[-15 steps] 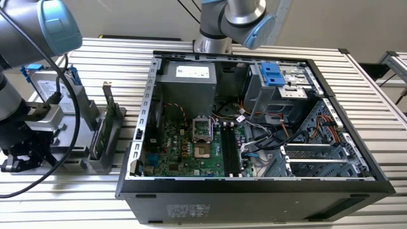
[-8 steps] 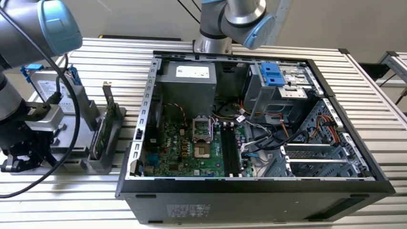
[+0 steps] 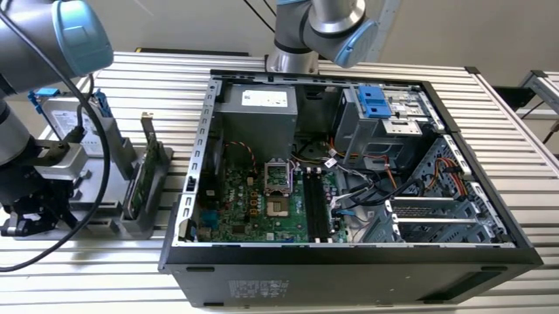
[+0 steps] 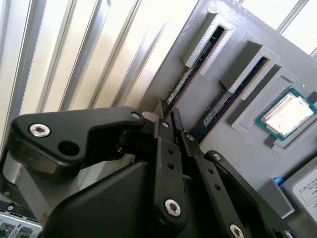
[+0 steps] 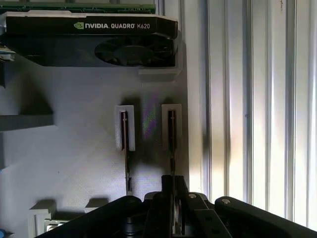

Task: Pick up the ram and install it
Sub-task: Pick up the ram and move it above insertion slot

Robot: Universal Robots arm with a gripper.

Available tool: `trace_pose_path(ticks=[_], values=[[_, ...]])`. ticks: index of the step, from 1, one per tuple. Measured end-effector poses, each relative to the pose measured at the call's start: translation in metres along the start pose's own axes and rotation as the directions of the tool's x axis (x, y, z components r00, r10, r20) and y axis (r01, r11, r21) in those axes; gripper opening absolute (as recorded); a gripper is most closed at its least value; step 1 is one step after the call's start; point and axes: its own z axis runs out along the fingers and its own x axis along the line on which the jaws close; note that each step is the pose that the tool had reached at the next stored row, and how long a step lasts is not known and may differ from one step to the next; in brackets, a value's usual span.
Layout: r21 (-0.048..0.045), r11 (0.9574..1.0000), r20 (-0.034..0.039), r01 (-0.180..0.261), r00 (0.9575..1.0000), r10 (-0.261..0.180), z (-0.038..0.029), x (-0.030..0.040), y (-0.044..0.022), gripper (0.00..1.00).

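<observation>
Exterior view, case: your computer case point(image 3: 349, 261) lies open on the ribbed table point(image 3: 515, 131), just beside the grey holder point(image 3: 122, 229), with its memory slots point(image 3: 319, 206) facing up.
Arm: you have the arm point(image 3: 22, 140) reaching down over the holder, on the side away from the case.
Holder: in the first wrist view, an expansion card point(image 5: 99, 44) with a fan lies along one edge of the holder. Two narrow slots are cut mid-plate. In the second wrist view, a bare processor chip point(image 4: 287, 111) sits in a pocket past those slots.
Grip: the gripper point(image 5: 173, 184) looks closed onto the ram point(image 5: 171, 130), one jaw on either face of the stick.
Ram: it stands on edge in the holder slot nearest the bare table, seated and not yet lifted. A second stick point(image 5: 125, 134) stands in the neighbouring slot.
Step in hand: this reads as the pick-up. Draw straight along the slot walls so the board cannot bind. Hold the board's faces squarely, not one corner. Stay clear of the second stick.
</observation>
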Motion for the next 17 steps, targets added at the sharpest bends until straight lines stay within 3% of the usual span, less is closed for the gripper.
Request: trace_pose_path(ticks=[17], values=[[-0.0004, 1.0000, 0.0100, 0.000, 0.9999, 0.000, 0.0000, 0.0000, 0.0000, 0.00]])
